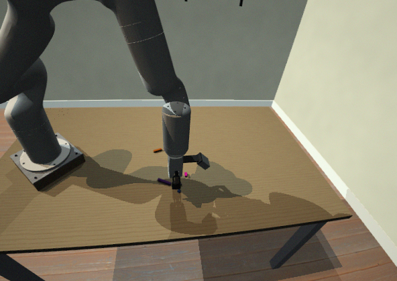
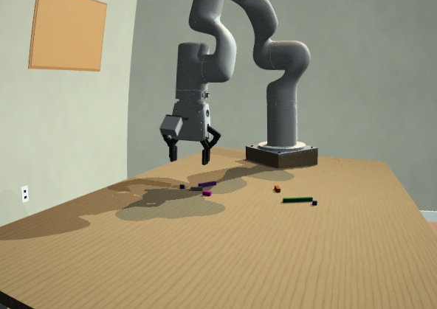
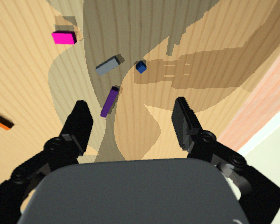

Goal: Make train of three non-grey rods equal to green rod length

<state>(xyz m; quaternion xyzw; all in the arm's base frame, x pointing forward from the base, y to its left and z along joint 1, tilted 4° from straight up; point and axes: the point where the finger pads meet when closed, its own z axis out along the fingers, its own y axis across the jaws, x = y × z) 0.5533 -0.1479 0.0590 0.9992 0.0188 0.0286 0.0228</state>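
My gripper [image 2: 189,158] is open and empty, hanging above a small group of rods. In the wrist view its fingers frame the purple rod [image 3: 109,101], with the grey rod [image 3: 109,65], a blue rod [image 3: 140,67] and the magenta rod [image 3: 63,37] beyond. In the exterior view the purple rod [image 2: 207,183], grey rod [image 2: 196,189], magenta rod [image 2: 207,193] and blue rod [image 2: 181,186] lie close together. The green rod [image 2: 297,200] lies apart to the right with a second blue rod [image 2: 314,203] at its end. The orange rod [image 2: 277,189] lies near it.
The arm's base [image 2: 281,155] stands at the back of the table. A wall runs along the table's side behind the gripper. The table's edge [image 1: 174,239] is in front in the top view.
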